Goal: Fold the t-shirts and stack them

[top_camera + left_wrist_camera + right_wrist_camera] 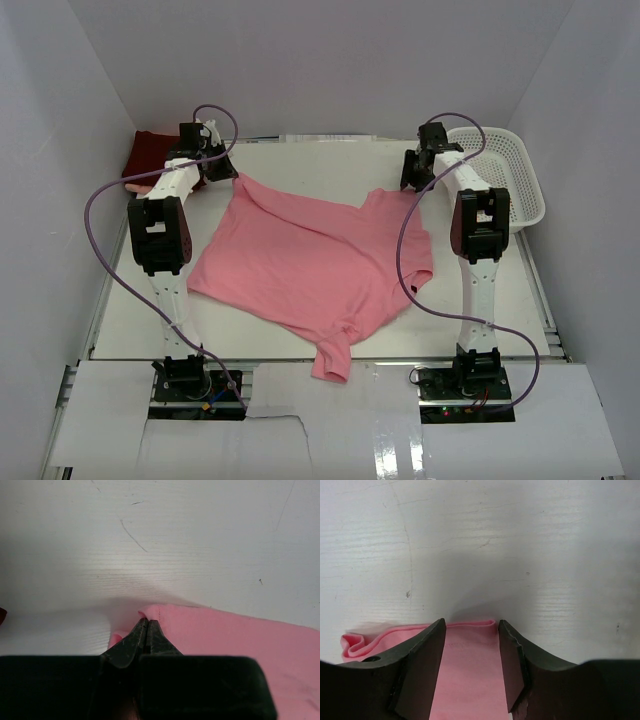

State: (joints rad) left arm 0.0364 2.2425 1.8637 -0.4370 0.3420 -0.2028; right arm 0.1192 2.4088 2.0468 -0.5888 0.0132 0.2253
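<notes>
Two corners matter: the pink shirt (310, 260) lies spread on the tabletop (520, 300), its far-left corner pinched by the left hand (146, 625). The right hand (471, 625) straddles the far-right edge, jaws spread. Next it must close, then both lift to fold.

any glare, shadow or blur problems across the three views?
Top external: even light, sharp, no harsh glare. Left wrist: left hand dark and soft-focused, shadow on the table ahead of the pink t-shirt. Right wrist: right hand slightly soft, similar shadow.
</notes>
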